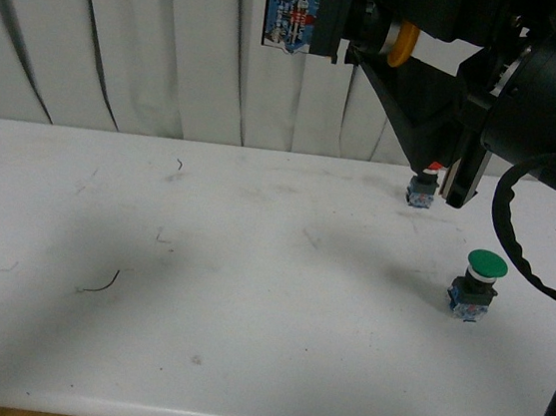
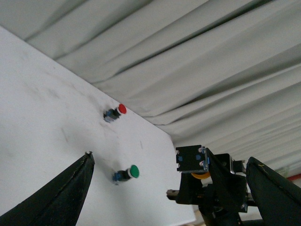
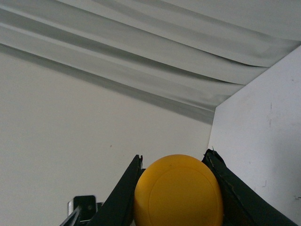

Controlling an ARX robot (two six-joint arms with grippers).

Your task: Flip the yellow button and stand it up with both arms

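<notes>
- yellow button [image 1: 359,25] is in the air, well off the table [image 1: 198,289], up and to the left of the green button [image 1: 477,283] in the front view
- right gripper [image 3: 174,157] is clamped on it at the cap end; the yellow cap fills the gap between both fingers in the right wrist view
- long axis is roughly level: cap toward the right arm, blue contact block sticking out free toward the robot's left
- left gripper [image 2: 170,156]: fingers spread wide, nothing between them
- the key relation: the free block end faces the left side, so the left arm looks the one to take it; in the left wrist view the button sits ahead of the spread fingers, nearer one finger than centred; depth cannot be told
- red button [image 1: 423,184] on the table behind and left of the green button, partly hidden; neither is touched
</notes>
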